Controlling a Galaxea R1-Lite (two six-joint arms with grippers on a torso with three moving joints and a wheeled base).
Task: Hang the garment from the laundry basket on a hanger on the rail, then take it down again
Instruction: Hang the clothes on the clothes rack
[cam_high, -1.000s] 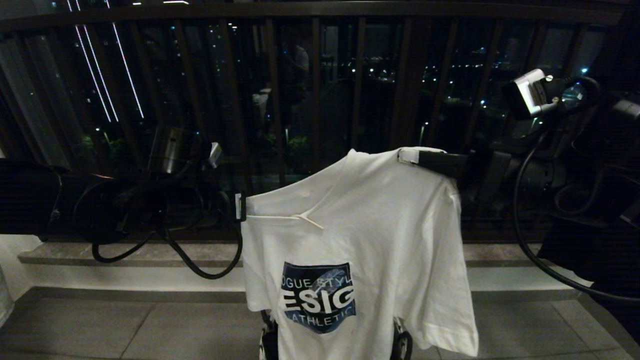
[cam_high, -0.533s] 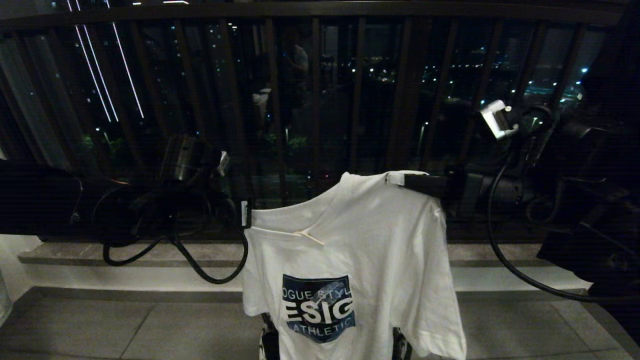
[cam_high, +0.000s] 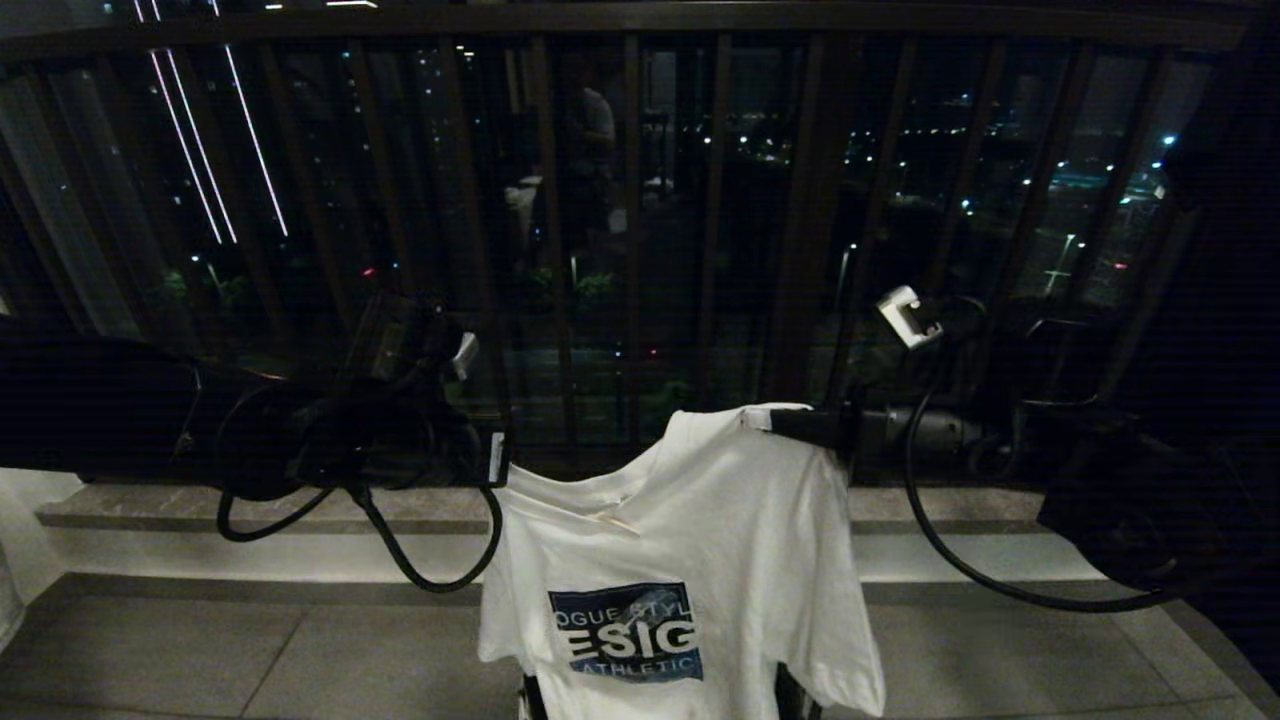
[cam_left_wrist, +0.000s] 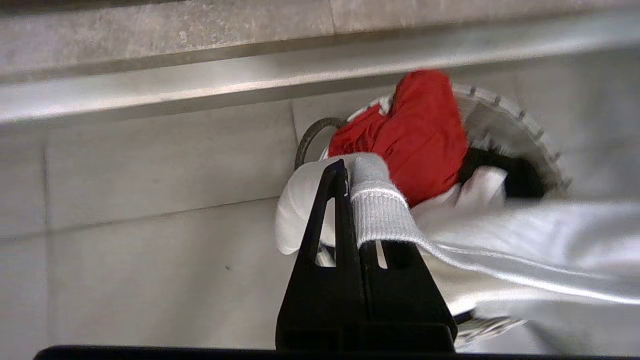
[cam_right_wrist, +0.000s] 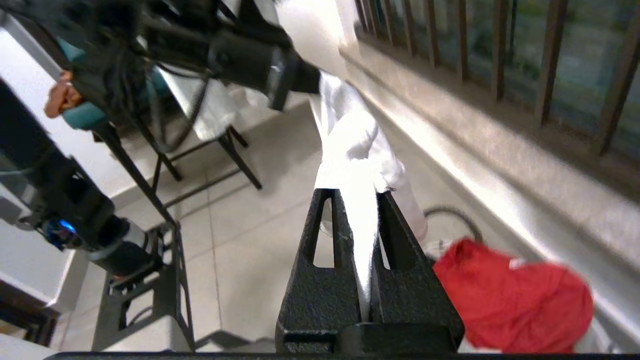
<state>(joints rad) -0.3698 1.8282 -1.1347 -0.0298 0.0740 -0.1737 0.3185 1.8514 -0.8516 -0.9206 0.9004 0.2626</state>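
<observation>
The garment (cam_high: 690, 540), a white T-shirt with a dark blue chest graphic, hangs spread between my two grippers in front of the balcony bars. My left gripper (cam_high: 497, 455) (cam_left_wrist: 351, 170) is shut on its ribbed collar edge (cam_left_wrist: 377, 210). My right gripper (cam_high: 775, 420) (cam_right_wrist: 356, 194) is shut on a bunched fold at the other shoulder, slightly higher. Below the shirt stands the laundry basket (cam_left_wrist: 522, 131), its white lattice rim and dark loop handle (cam_left_wrist: 306, 142) showing. In the head view the shirt's hem covers most of the basket. The hanger and the rail are out of view.
A red cloth (cam_left_wrist: 417, 132) (cam_right_wrist: 515, 300) lies in the basket with something black. The dark brown balcony railing (cam_high: 640, 200) and a stone ledge (cam_high: 150, 505) run close behind. Arm cables (cam_high: 430, 565) loop down. A black metal frame (cam_right_wrist: 155, 280) stands on the tiled floor.
Both grippers have come down with the T-shirt, the right one much further than the left. The shirt now hangs lower over the basket, with its shoulders closer to level.
</observation>
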